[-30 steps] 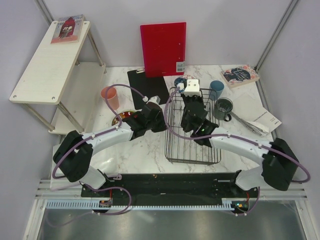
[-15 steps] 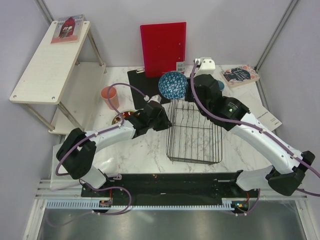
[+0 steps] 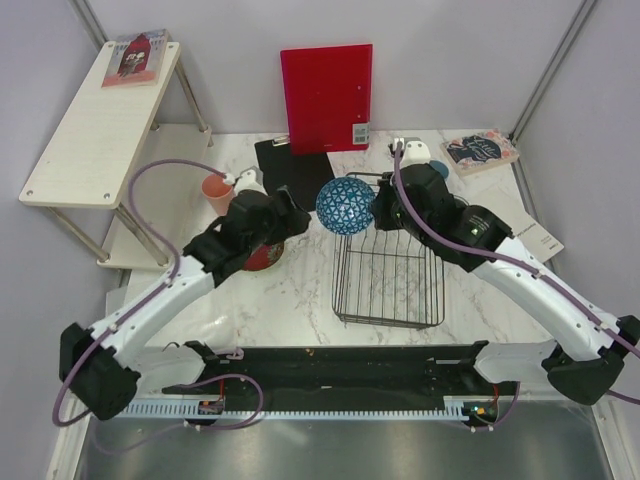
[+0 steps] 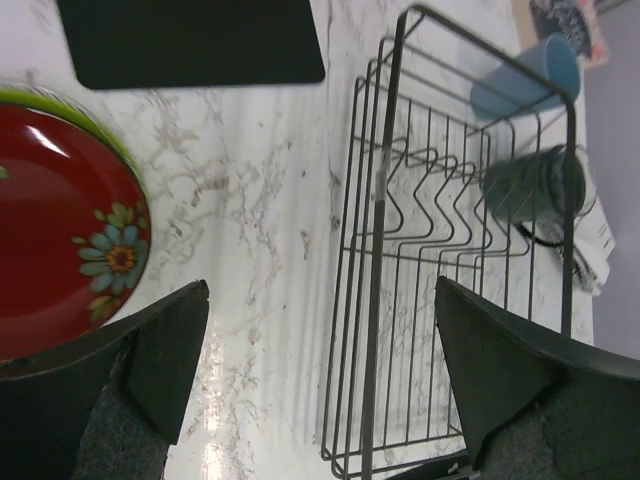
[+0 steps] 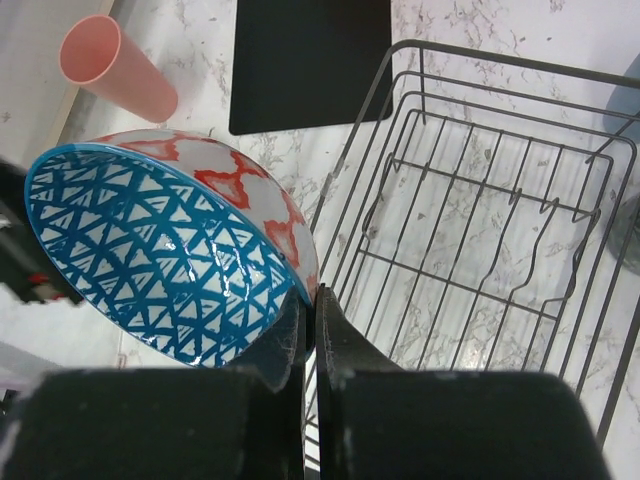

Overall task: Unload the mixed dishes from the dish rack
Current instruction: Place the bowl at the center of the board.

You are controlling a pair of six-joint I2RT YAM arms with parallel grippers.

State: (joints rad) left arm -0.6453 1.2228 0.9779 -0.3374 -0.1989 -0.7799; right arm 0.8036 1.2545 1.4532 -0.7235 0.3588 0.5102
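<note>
My right gripper (image 5: pixel 312 300) is shut on the rim of the blue patterned bowl (image 5: pixel 150 260), which hangs tilted in the air over the dish rack's (image 3: pixel 388 265) left edge. In the top view the bowl (image 3: pixel 345 205) sits between both arms. The wire rack (image 5: pixel 500 230) holds nothing. My left gripper (image 4: pixel 320 300) is open and holds nothing. It hovers over the marble between the rack (image 4: pixel 450 260) and the dark red plate (image 4: pixel 60 230), which lies on a lime-green dish (image 4: pixel 70 110). A pink cup (image 5: pixel 115 68) stands far left. Right of the rack stand a light blue cup (image 4: pixel 525 80) and a dark grey mug (image 4: pixel 530 185).
A flat black mat (image 4: pixel 190 40) lies behind the rack's left side, with a red board (image 3: pixel 326 95) upright at the back wall. A book (image 3: pixel 480 150) and papers (image 3: pixel 525 240) lie at the right. A white shelf (image 3: pixel 100 110) stands on the left.
The left gripper opened and rose. The right arm kept the blue bowl in the air over the rack's left edge.
</note>
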